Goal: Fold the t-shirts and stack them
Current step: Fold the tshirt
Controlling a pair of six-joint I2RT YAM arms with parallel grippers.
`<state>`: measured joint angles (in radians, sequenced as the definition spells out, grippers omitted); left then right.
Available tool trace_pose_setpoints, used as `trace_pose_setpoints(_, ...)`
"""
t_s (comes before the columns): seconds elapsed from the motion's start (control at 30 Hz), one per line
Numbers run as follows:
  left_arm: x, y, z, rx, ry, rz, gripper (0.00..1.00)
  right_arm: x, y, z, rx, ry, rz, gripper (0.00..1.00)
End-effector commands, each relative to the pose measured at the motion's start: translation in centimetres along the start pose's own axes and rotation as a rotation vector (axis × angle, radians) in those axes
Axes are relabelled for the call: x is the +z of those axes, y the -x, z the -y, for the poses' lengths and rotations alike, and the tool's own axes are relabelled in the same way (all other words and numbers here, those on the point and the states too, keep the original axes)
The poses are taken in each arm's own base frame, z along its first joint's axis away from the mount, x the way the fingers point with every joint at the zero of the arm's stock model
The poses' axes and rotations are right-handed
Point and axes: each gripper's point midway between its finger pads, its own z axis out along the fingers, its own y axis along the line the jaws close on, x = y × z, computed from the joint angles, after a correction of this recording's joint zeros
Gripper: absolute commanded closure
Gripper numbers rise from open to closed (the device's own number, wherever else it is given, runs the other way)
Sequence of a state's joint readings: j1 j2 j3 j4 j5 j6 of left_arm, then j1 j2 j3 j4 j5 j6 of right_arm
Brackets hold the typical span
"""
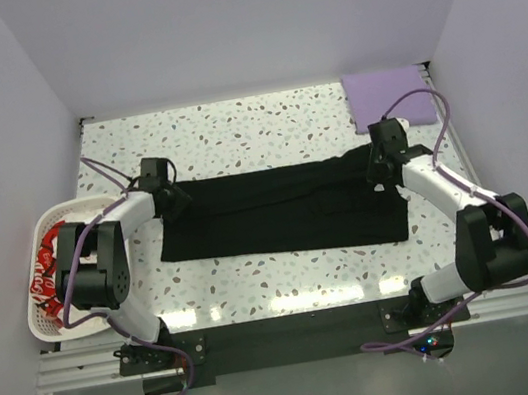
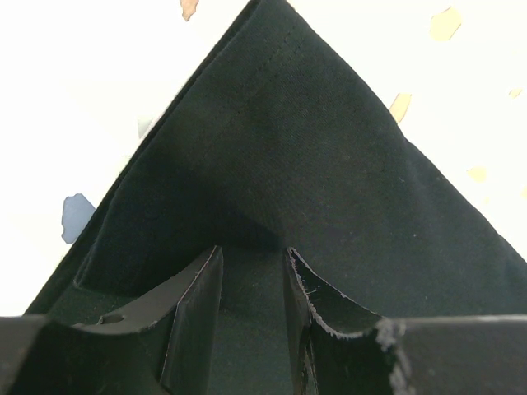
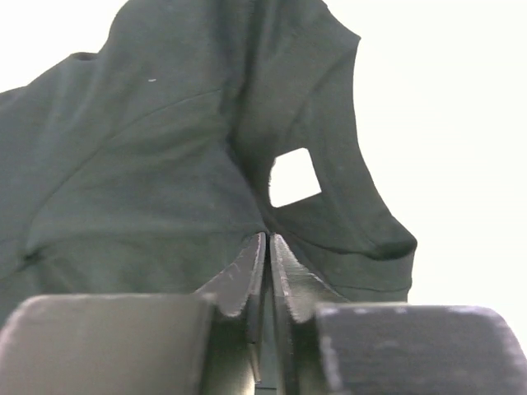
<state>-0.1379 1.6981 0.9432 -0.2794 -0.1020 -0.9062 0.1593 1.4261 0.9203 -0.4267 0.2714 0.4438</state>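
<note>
The plain black fabric t-shirt (image 1: 283, 217) lies flat, stretched between both grippers. The left gripper (image 2: 254, 251) has its fingers parted over one corner, and the right gripper (image 3: 268, 239) pinches the opposite edge. A folded lavender t-shirt (image 1: 391, 95) lies beyond the right fingers, and a white slotted plastic basket (image 1: 42, 295) sits outside the left fingers.

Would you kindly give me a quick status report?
Right gripper shut on black t-shirt. Left gripper at its other end, grip unclear. Lavender t-shirt folded far right. Nothing blocking.
</note>
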Motion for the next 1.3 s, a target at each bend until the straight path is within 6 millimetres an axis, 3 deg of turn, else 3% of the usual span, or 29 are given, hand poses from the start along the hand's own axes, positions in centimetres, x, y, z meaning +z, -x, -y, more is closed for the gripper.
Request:
trace_pose_setpoints(0.0,0.6,0.4,-0.5,-0.004,0.038,0.005,0.60,-0.5,-0.8,1.4,-0.027,-0.027,-0.016,0.89)
trace_pose_setpoints(0.1,0.5,0.6,-0.3,-0.002,0.032,0.009,0.60,-0.5,-1.4,1.7,-0.021,-0.026,-0.023,0.76)
trace_pose_setpoints(0.23,0.0,1.1,0.5,0.005,0.007,0.017,0.58,-2.4,-0.4,1.6,-0.009,-0.002,0.011,0.55)
trace_pose_setpoints(0.37,-0.8,1.9,1.6,0.018,-0.031,0.031,0.56,-5.2,1.4,0.3,-0.006,0.078,0.085,0.54)
trace_pose_setpoints(0.47,-1.5,2.4,2.6,0.027,-0.068,0.038,0.53,-6.9,1.5,-1.2,-0.064,0.099,0.132,0.54)
trace_pose_setpoints(0.6,-2.7,3.1,4.0,0.045,-0.122,0.046,0.49,-8.0,0.3,-5.0,-0.137,0.225,0.148,0.54)
trace_pose_setpoints(0.7,-4.1,3.5,5.2,0.084,-0.177,0.050,0.44,-6.7,-2.2,-7.0,-0.204,0.287,0.097,0.55)
trace_pose_setpoints(0.83,-7.6,3.7,6.3,0.127,-0.277,0.075,0.36,-4.7,-4.5,-8.5,-0.272,0.321,0.042,0.55)
trace_pose_setpoints(1.03,-11.4,3.8,5.2,0.220,-0.312,0.135,0.31,-3.0,-6.3,-10.9,-0.335,0.344,0.004,0.60)
trace_pose_setpoints(1.27,-13.0,3.6,3.9,0.273,-0.320,0.181,0.27,-1.4,-8.1,-11.9,-0.387,0.305,-0.013,0.62)
